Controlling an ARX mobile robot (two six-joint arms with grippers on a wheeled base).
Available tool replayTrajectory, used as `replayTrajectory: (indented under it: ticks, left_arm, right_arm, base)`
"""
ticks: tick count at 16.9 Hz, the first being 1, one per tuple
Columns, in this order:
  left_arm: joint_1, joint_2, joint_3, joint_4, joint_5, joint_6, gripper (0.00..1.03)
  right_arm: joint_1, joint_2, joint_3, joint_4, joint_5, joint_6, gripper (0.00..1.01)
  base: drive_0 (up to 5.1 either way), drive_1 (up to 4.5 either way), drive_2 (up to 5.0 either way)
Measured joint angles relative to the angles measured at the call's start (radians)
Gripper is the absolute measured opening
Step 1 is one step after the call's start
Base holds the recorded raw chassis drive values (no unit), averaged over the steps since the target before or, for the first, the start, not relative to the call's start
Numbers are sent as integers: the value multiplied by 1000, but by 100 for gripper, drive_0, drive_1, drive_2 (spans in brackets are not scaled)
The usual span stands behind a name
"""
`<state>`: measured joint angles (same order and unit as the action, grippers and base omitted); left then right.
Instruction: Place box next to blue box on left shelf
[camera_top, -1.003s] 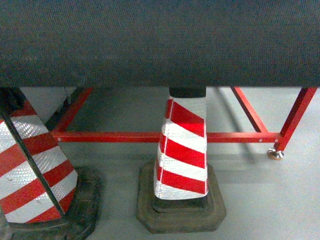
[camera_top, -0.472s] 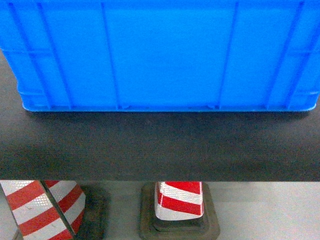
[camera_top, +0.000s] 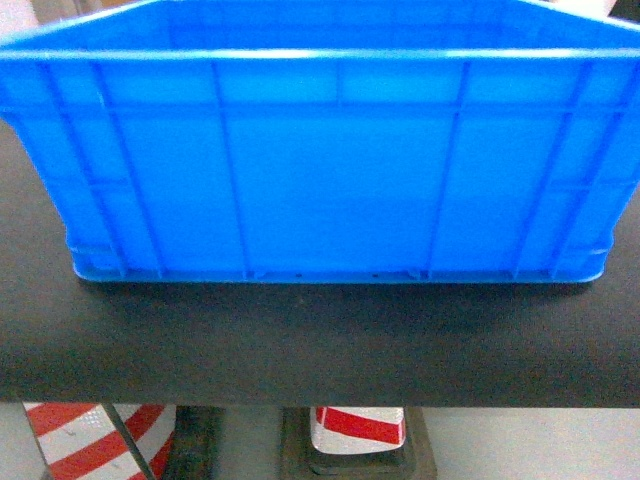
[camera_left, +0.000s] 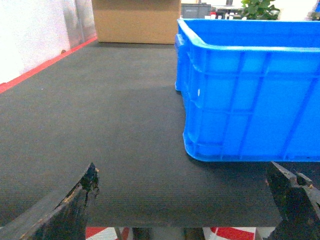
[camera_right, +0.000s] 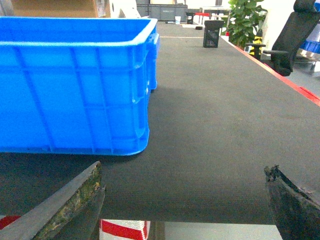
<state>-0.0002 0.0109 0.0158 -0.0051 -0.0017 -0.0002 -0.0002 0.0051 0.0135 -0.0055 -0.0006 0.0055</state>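
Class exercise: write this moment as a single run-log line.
stage: approach | box: on black table, ungrasped | left gripper: open, near box's left corner | right gripper: open, near box's right corner

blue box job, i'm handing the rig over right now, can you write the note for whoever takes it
Left pincer: open, empty, at the table edge off the box's left corner.
Right pincer: open, empty, off the box's right corner.
Box: upright, looks empty, on the black table, not gripped.
Done: rig faces the box, arms either side.
Left: grip it, lift, carry to the left shelf, set beside the other blue box. Shelf not in view.
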Motion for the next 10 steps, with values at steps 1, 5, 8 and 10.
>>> replayTrajectory:
  ticks: [1, 5, 8, 10]
  left_arm:
    - [0, 0, 0, 0, 0, 0, 98]
    - [0, 0, 0, 5, 1, 1, 98]
    - [0, 0, 0, 3, 1, 0, 98]
    - [0, 0, 0, 0, 2, 0, 98]
  right_arm:
    - [0, 0, 0, 2, 0, 0, 98]
    - [0, 0, 0, 6, 0, 1, 98]
    - [0, 0, 0, 2, 0, 0, 98]
    - [0, 0, 0, 0, 0, 0, 98]
  base:
    - [0, 0, 0]
    - [0, 0, 0]
    - [0, 0, 0]
    - [0, 0, 0]
